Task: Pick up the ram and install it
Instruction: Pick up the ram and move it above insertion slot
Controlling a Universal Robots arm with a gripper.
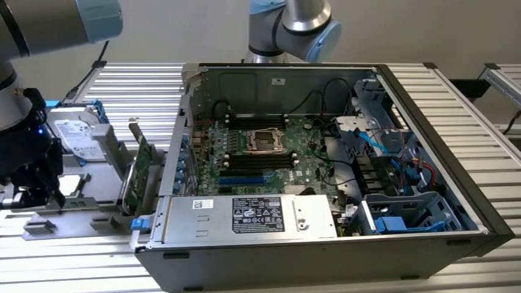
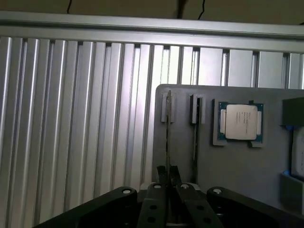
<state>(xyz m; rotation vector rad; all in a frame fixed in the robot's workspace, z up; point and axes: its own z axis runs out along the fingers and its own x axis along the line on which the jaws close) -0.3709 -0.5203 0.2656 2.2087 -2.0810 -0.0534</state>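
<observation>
Right at the tool [image 2: 168, 175], pressed together on the ram [image 2: 167, 128]: a thin board seen edge-on, caught by both flat faces at its exposed long edge. Held upright just above the end slot of a grey holder tray [image 2: 237, 166] and running straight away from the fingertips, with a second stick [image 2: 195, 135] just beside it in the neighbouring slot. Probably light and stiff, yet brittle if bent and delicate at the contacts. Best held squarely by the faces, never twisted. Further out on the tray, a processor [image 2: 240, 121]; beyond that, the ribbed aluminium desk [image 2: 71, 123]. Well apart, toward the exterior view's right, the open computer case [image 1: 281, 82], with black memory slots [image 1: 258, 162] on its motherboard [image 1: 236, 177].
</observation>
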